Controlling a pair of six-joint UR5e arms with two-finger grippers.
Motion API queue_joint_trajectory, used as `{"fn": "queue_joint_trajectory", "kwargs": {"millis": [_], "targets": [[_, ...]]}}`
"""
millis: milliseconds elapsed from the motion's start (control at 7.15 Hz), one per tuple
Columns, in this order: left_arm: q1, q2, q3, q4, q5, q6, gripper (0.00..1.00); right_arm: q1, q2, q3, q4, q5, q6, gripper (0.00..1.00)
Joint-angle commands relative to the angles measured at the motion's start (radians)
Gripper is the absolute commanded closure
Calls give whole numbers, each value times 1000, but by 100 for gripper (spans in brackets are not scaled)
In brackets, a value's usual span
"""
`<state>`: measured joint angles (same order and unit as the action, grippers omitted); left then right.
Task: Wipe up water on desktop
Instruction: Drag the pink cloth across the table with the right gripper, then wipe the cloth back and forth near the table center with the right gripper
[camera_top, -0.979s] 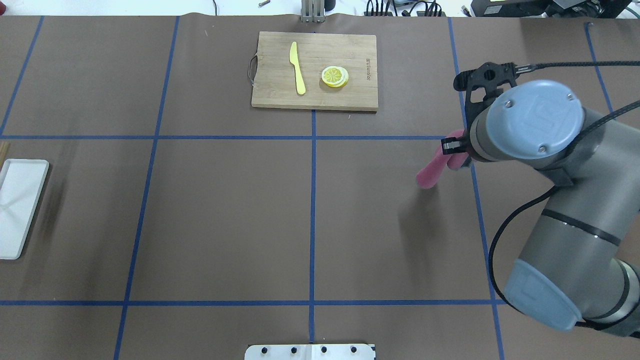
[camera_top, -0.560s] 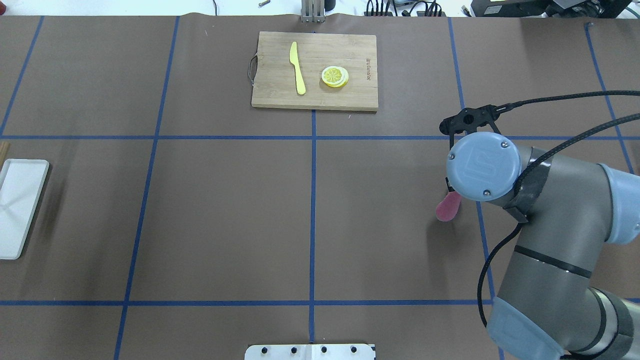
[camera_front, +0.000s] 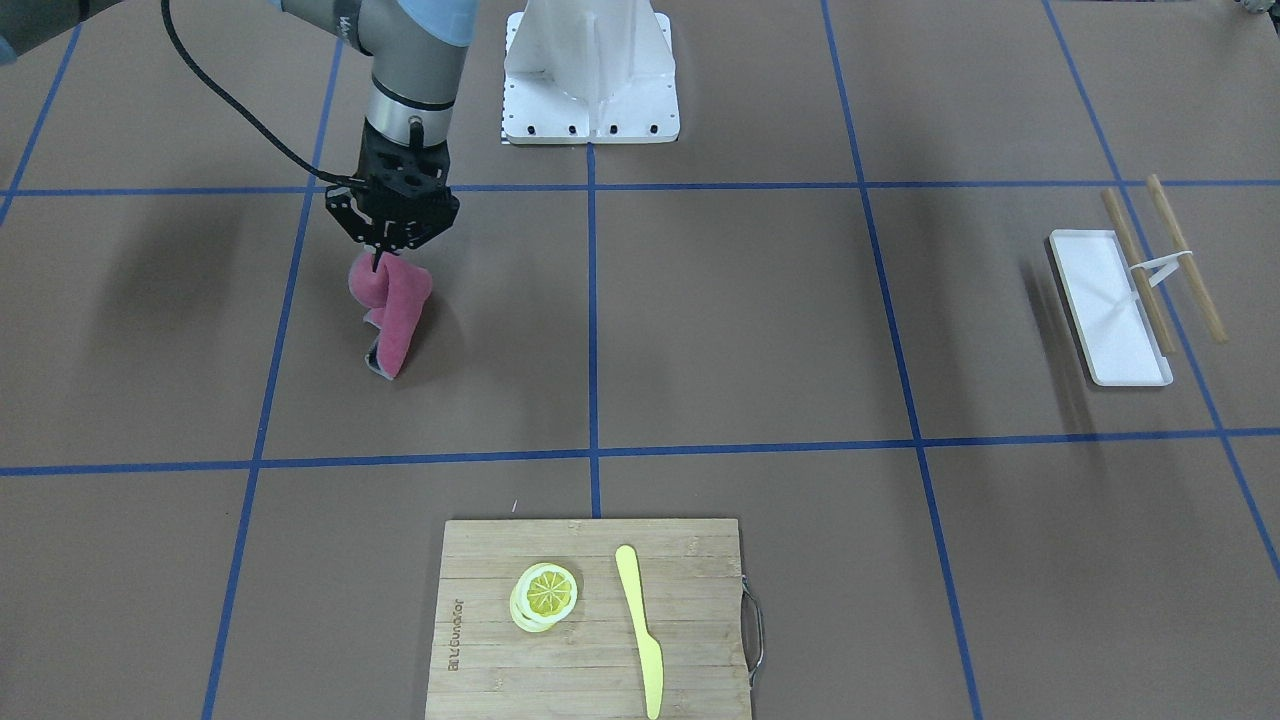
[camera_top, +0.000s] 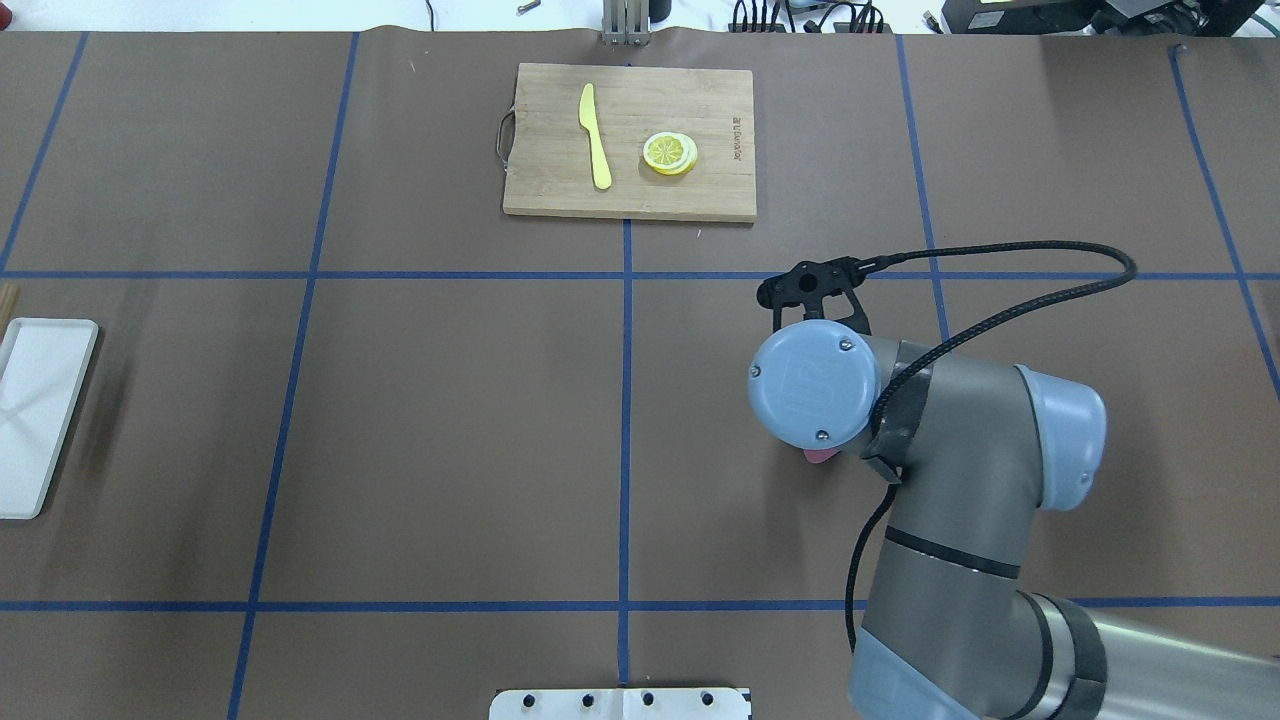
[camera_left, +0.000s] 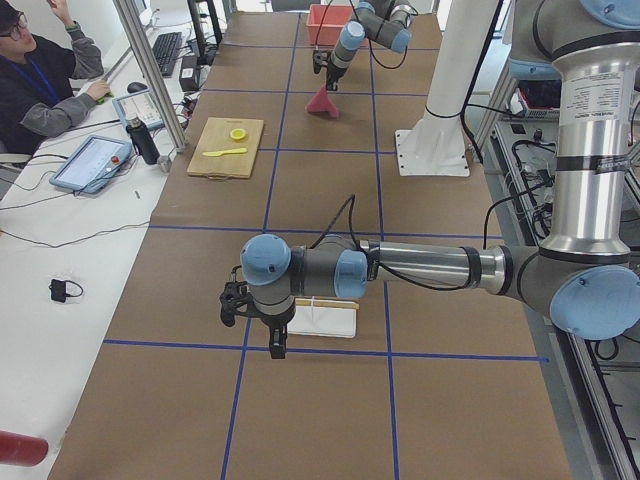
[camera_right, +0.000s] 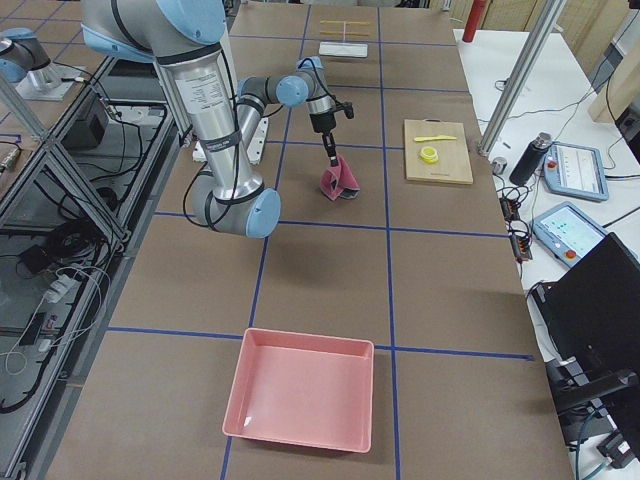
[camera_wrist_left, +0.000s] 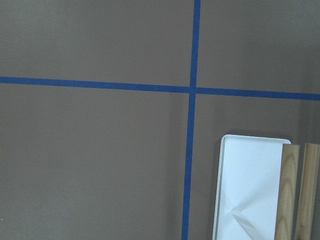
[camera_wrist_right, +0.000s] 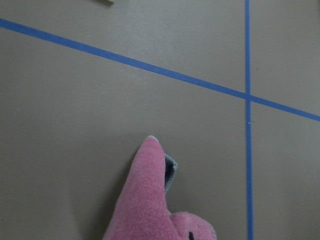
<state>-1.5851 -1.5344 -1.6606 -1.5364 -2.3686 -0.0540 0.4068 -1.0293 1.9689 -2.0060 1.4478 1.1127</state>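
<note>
My right fingers (camera_front: 378, 262) are clamped on the top of the pink cloth (camera_front: 395, 310). It hangs down with its lower end touching the bench (camera_front: 750, 320), in the square to my right of the centre tape line, well apart from the cutting board (camera_front: 590, 620). My left fingers (camera_left: 275, 342) hover near the white tray (camera_left: 325, 318); can't tell if they're apart or together.

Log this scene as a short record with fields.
right gripper: shut on cloth
cloth: pink, hangs down to the desktop
left gripper: over the desktop near the tray; open or shut cannot be told
water: none visible
board: holds knife and lemon slices
</note>
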Motion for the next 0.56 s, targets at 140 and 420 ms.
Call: {"fn": "queue_joint_trajectory", "kwargs": {"millis": [140, 420], "targets": [[0, -3, 1, -1, 0, -4, 1, -98, 199, -184, 122, -30, 222, 100], [0, -3, 2, 1, 0, -6, 1, -161, 303, -261, 128, -67, 326, 100]]}}
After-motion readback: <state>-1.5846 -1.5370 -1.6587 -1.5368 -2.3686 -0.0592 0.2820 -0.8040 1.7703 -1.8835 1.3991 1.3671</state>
